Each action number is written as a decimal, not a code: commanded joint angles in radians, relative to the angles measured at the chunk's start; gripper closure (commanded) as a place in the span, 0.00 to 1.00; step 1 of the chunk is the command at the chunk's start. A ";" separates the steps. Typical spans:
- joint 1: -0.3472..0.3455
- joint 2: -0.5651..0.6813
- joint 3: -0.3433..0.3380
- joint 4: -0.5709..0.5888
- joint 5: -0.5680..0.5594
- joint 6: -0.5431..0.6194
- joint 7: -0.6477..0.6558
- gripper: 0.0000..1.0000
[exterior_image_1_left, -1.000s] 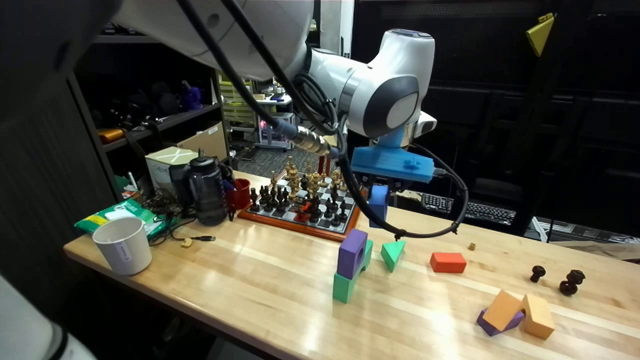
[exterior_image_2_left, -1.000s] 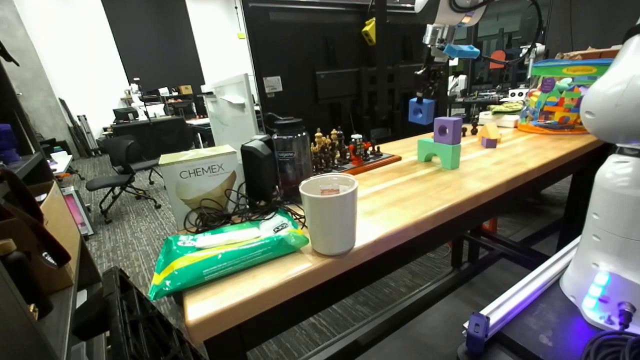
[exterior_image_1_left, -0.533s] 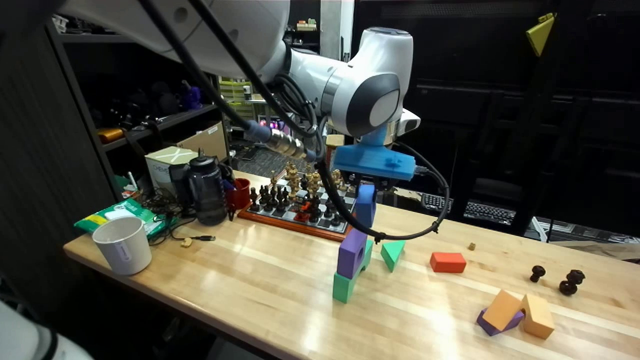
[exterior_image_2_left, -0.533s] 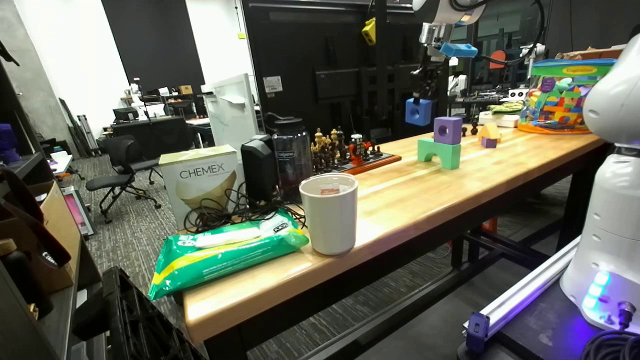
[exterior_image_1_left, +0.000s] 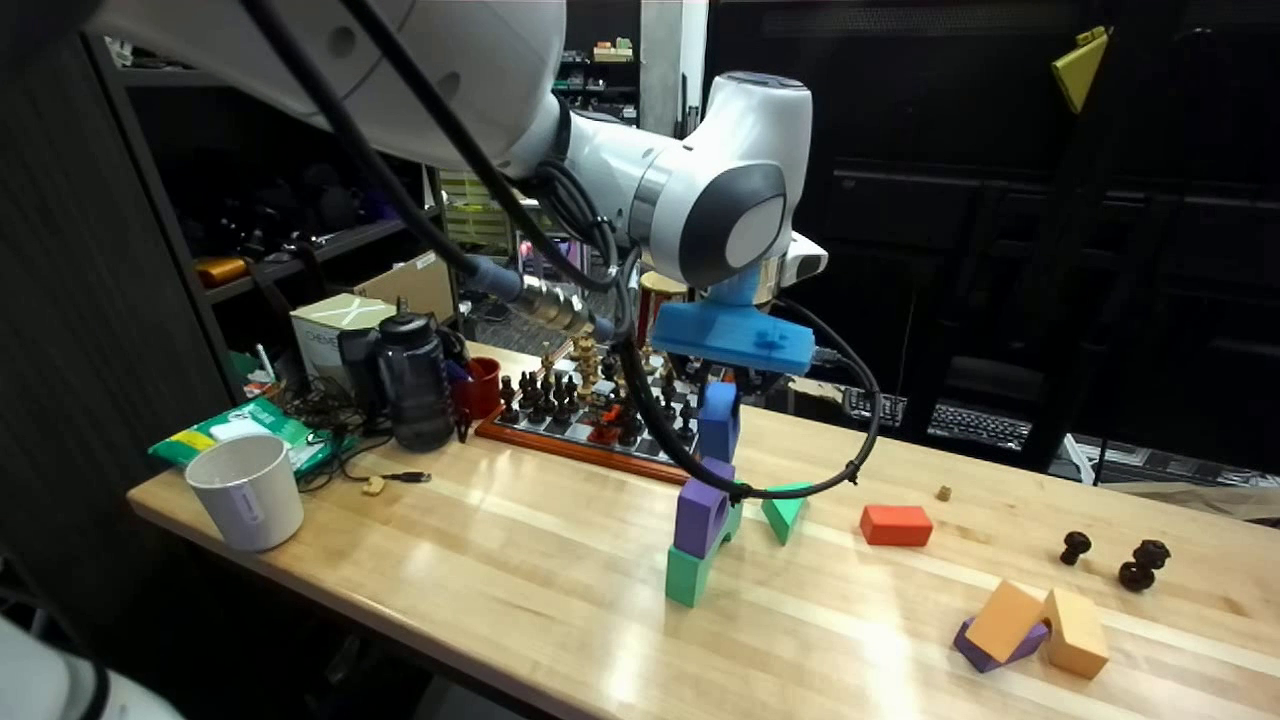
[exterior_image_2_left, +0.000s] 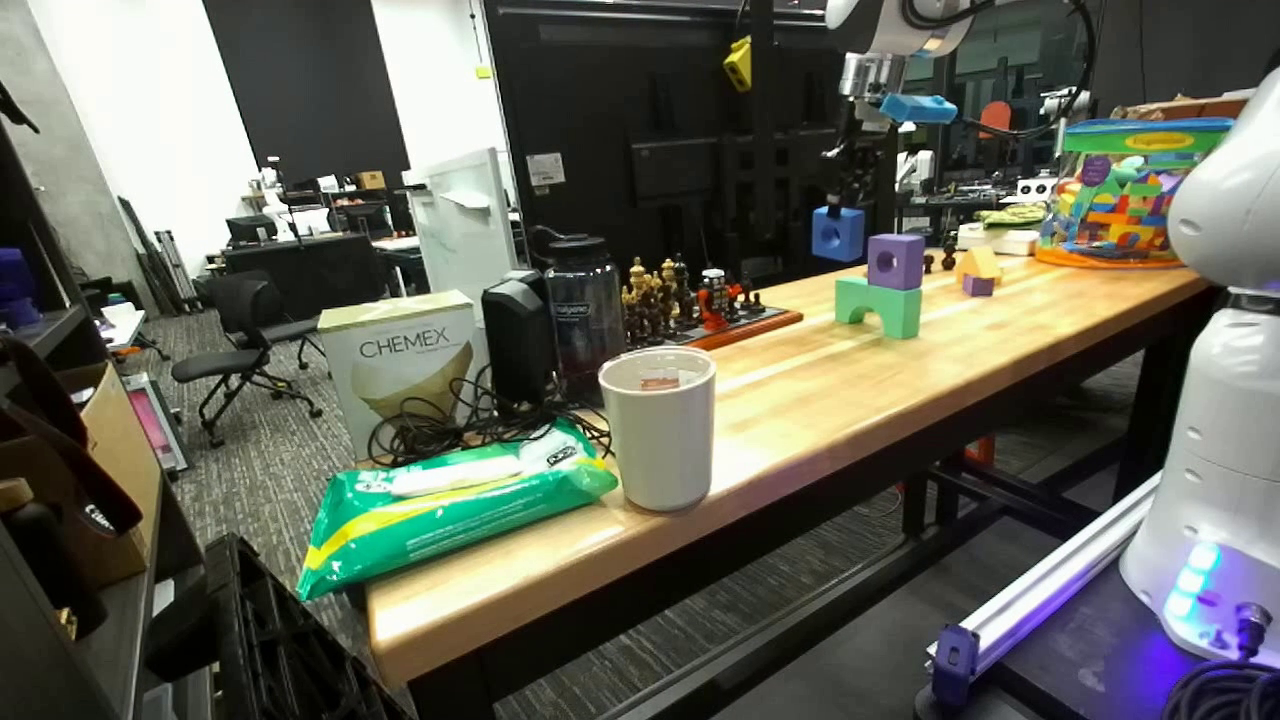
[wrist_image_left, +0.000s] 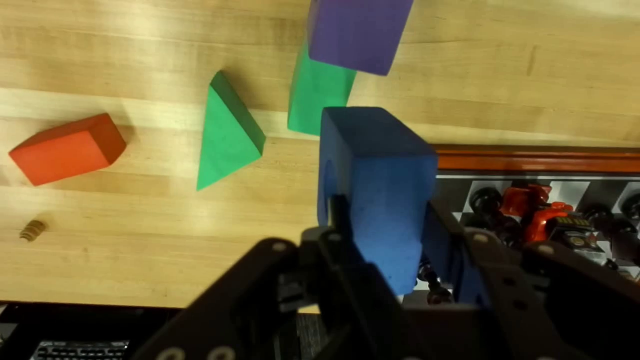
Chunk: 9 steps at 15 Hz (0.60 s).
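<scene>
My gripper (wrist_image_left: 387, 215) is shut on a blue block (wrist_image_left: 380, 172) with a round hole in its side, one finger on each face. The block hangs in the air above the table, seen in both exterior views (exterior_image_1_left: 716, 425) (exterior_image_2_left: 838, 234). Close by, a purple block (exterior_image_2_left: 896, 262) with a hole stands on top of a green arch block (exterior_image_2_left: 905, 312). In the wrist view the blue block appears near the arch's end, apart from the purple block (wrist_image_left: 360, 35). A green triangular block (wrist_image_left: 225, 140) and a red block (wrist_image_left: 70, 152) lie on the table beside them.
A chessboard (exterior_image_1_left: 590, 458) with many pieces lies next to the stack. Orange blocks (exterior_image_1_left: 1005, 618) rest at the right by dark chess pieces (exterior_image_1_left: 1075, 546). A white cup (exterior_image_1_left: 245, 495), a dark bottle (exterior_image_1_left: 415, 385) and a green packet (exterior_image_2_left: 450, 505) stand at the table's other end.
The arm has moved left in an exterior view, carrying the blue block closer to the purple and green stack, and has lately sunk a little. The grip is unchanged; the other blocks have not moved.
</scene>
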 joint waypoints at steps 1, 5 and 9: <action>0.009 -0.047 -0.002 -0.044 -0.021 0.005 0.023 0.86; 0.008 -0.051 -0.005 -0.055 -0.021 0.005 0.021 0.86; 0.007 -0.047 -0.008 -0.056 -0.019 0.003 0.019 0.86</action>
